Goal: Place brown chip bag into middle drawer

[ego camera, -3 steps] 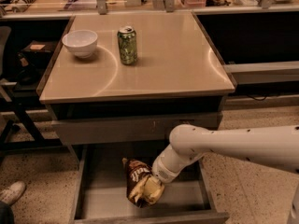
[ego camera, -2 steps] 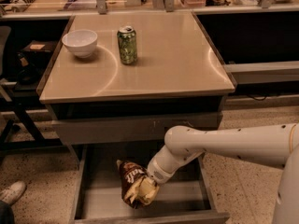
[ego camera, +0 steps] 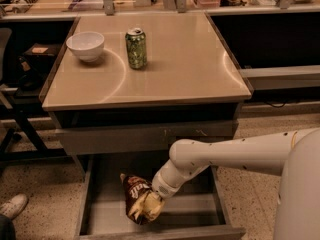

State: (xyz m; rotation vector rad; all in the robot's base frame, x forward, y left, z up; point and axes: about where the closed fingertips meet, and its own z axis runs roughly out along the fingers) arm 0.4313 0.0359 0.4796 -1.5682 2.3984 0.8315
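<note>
Brown-and-cream foil marks the brown chip bag [ego camera: 136, 194], tilted inside the open middle drawer [ego camera: 100, 219] near its front wall, at 6 o'clock from the table [ego camera: 190, 69]. At the bag's 2 o'clock the gripper [ego camera: 153, 200] is clamped on its crumpled cream end. The white arm [ego camera: 225, 156] reaches in from 3 o'clock. On the table a green can [ego camera: 136, 48] stands at 12 o'clock and a white bowl [ego camera: 85, 45] at 10 o'clock.

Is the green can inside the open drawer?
No, the green can stands on the tabletop; the gripper is down in the middle drawer at the brown chip bag.
</note>
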